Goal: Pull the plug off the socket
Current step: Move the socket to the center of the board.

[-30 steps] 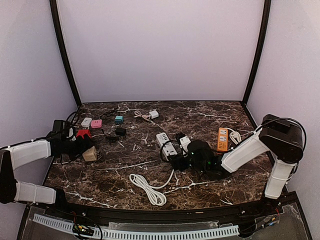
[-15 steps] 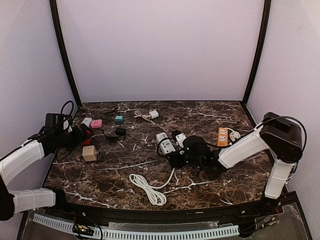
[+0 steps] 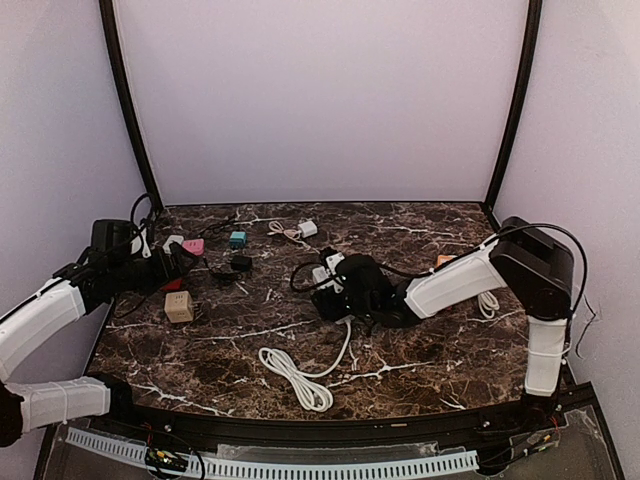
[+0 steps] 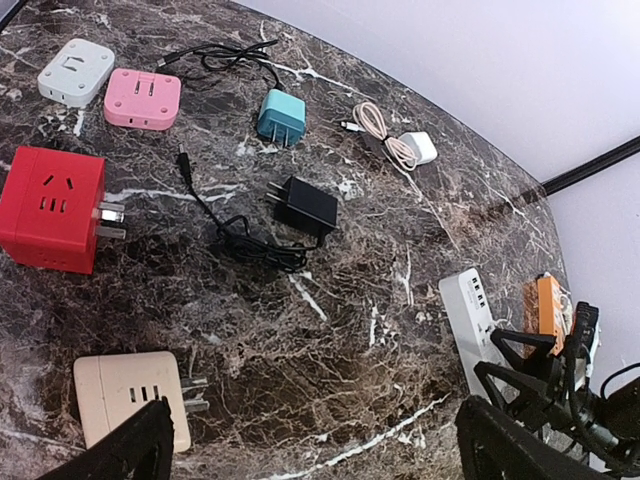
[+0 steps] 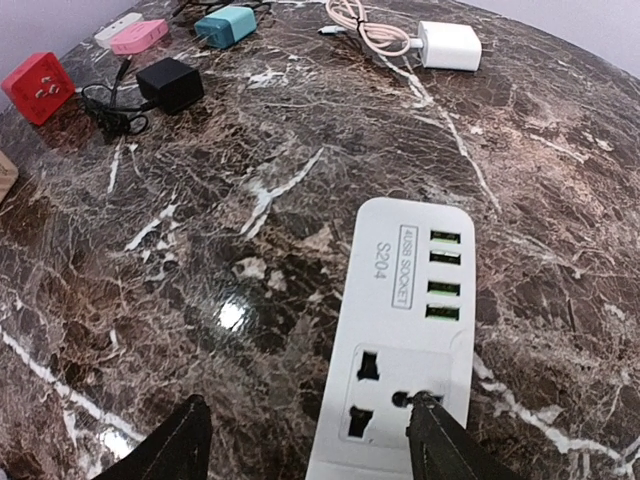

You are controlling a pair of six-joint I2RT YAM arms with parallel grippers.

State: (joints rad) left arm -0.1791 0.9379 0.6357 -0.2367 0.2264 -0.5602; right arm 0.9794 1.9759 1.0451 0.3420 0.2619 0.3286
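Near edge: a coiled white cable [image 3: 295,375] lies loose on the dark marble table [image 3: 460,350].
Right gripper [image 5: 312,440]: low over the white power strip [image 5: 400,330] at mid-table. Its fingers are apart, one beside the strip's left edge and one over its right side, gripping nothing.
Plug: cannot be made out; the strip's near end is out of view.
Left gripper [image 4: 320,455]: above the table's left side, fingers spread wide, holding nothing.
Under it: a beige cube adapter [image 4: 125,395], with a red cube adapter [image 4: 50,205] beyond.
Farther: a black charger [image 4: 305,205], then a teal adapter [image 4: 280,115] and a pink adapter [image 4: 143,97].
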